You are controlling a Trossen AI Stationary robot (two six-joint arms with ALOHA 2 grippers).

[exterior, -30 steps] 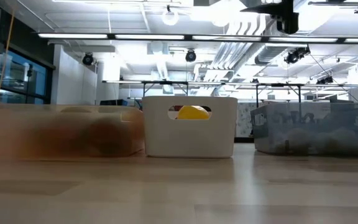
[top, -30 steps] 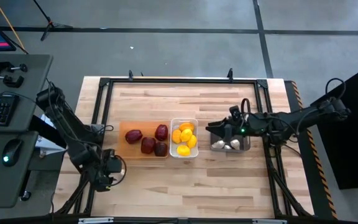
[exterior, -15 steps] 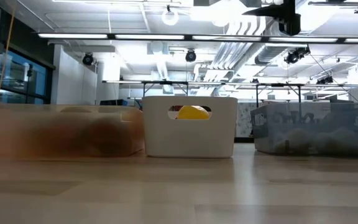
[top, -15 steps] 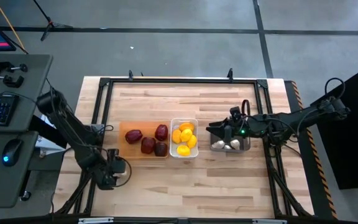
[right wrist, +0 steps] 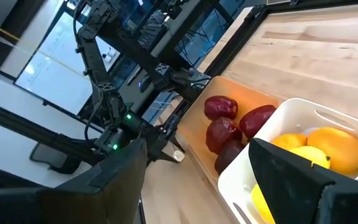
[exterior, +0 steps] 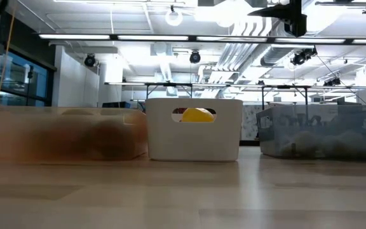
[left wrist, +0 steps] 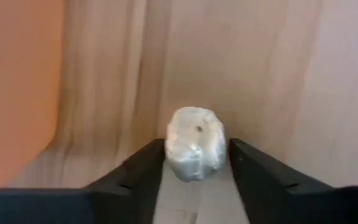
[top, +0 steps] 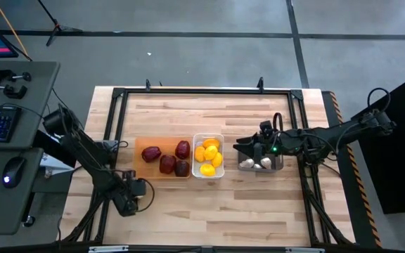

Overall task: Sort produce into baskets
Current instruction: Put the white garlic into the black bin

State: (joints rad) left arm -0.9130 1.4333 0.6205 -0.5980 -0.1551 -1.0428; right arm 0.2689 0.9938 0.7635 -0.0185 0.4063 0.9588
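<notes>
Garlic bulb [left wrist: 195, 151] sits clamped in left gripper [left wrist: 196, 163] near the table's [top: 259, 211] front-left edge.

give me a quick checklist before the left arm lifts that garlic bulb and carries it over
1. Garlic bulb sits between the left gripper jaws: ok.
2. Jaws firmly closed on the bulb: cannot tell; they flank it closely, contact is unclear.
3. Grey bin has room: ok, only a few white bulbs inside.
4. Path clear: not ok; the orange tray and white bin lie between, so lift over them.
5. Right gripper out of the way: not ok, it hovers at the grey bin with jaws open.
6. Red pieces and lemons already sorted: ok.
</notes>
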